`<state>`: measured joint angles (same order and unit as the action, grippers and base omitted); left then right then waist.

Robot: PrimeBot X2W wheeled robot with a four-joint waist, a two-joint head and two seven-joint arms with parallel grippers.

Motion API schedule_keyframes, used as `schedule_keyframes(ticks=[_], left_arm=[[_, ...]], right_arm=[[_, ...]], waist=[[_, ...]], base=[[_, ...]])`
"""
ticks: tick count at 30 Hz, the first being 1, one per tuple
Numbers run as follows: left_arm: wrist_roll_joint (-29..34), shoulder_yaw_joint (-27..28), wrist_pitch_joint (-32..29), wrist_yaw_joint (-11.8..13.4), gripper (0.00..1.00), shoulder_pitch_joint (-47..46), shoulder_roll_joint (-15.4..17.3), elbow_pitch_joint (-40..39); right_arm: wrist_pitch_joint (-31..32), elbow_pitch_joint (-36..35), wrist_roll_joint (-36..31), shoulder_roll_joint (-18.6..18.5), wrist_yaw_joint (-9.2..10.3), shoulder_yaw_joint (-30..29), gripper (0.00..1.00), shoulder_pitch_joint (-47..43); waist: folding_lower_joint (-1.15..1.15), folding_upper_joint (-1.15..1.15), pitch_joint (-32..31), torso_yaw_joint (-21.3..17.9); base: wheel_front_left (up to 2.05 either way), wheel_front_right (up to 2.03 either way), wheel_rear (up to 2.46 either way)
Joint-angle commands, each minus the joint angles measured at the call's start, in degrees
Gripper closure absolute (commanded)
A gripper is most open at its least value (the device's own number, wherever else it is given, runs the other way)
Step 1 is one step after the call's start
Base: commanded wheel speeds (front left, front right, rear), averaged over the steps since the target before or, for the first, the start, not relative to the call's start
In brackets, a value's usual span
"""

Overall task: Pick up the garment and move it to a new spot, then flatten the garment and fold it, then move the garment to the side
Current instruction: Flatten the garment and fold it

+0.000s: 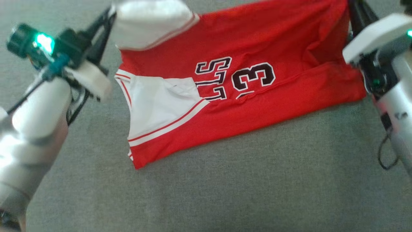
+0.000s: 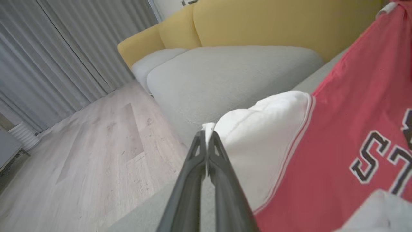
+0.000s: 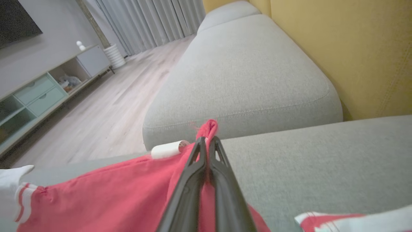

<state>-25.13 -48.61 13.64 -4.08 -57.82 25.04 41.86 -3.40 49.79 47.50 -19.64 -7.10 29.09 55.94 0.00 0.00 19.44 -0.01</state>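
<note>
Tapered left hand [image 2: 206, 134], rumpled jersey [image 1: 283, 100] — red-white fabric

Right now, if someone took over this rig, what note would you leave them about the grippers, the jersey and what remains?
Left gripper: shut on the white shoulder panel of the red jersey.
Right gripper: shut on a red corner at the jersey's opposite end.
Jersey: stretched between both grippers over the gray sofa cushion, lettering side up, creased, its near edge seemingly on the cushion.
Done: garment gripped and lifted.
Left: finish folding it, move it aside.
</note>
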Motion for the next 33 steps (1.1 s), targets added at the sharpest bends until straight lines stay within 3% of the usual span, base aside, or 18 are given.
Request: schedule_keyframes(ticks=[1, 8, 19, 23, 28, 33], left_arm=[[0.3, 1.5, -0.4, -0.1, 1.00, -1.2, 3.4, -2.1], [-5.1, -2.1, -9.5, -2.6, 1.00, 7.8, 8.8, -15.8], [-20.2, -7.9, -32.6, -3.4, 1.00, 15.0, 21.4, -40.3], [-26.5, -8.5, -38.1, -3.4, 1.00, 16.5, 23.9, -44.7], [-27.4, -9.8, -40.6, -3.4, 1.00, 16.8, 25.0, -47.4], [-26.5, -10.9, -41.1, -3.3, 1.00, 16.7, 23.9, -47.1]], right_arm=[[0.4, -1.9, 0.7, -1.2, -0.39, 0.8, 1.00, -0.6], [4.3, -3.6, 1.0, -8.7, -0.39, 9.8, 1.00, -5.6], [11.0, -7.2, 0.9, -16.6, -0.39, 23.3, 1.00, -8.5], [12.5, -7.7, 1.0, -17.9, -0.39, 27.6, 1.00, -8.1], [14.2, -8.3, 3.9, -19.0, -0.39, 30.9, 1.00, -7.9], [14.9, -8.5, 5.6, -19.6, -0.39, 33.5, 1.00, -6.8]], waist=[[0.00, 0.00, -1.2, 0.5], [0.00, 0.00, -4.5, 1.1], [0.00, 0.00, -6.3, 1.1], [0.00, 0.00, -6.8, 1.0], [0.00, 0.00, -7.1, 0.8], [0.00, 0.00, -6.6, 0.4]], base=[[0.00, 0.00, 0.00], [0.00, 0.00, 0.00], [0.00, 0.00, 0.00], [0.00, 0.00, 0.00], [0.00, 0.00, 0.00], [0.00, 0.00, 0.00]])
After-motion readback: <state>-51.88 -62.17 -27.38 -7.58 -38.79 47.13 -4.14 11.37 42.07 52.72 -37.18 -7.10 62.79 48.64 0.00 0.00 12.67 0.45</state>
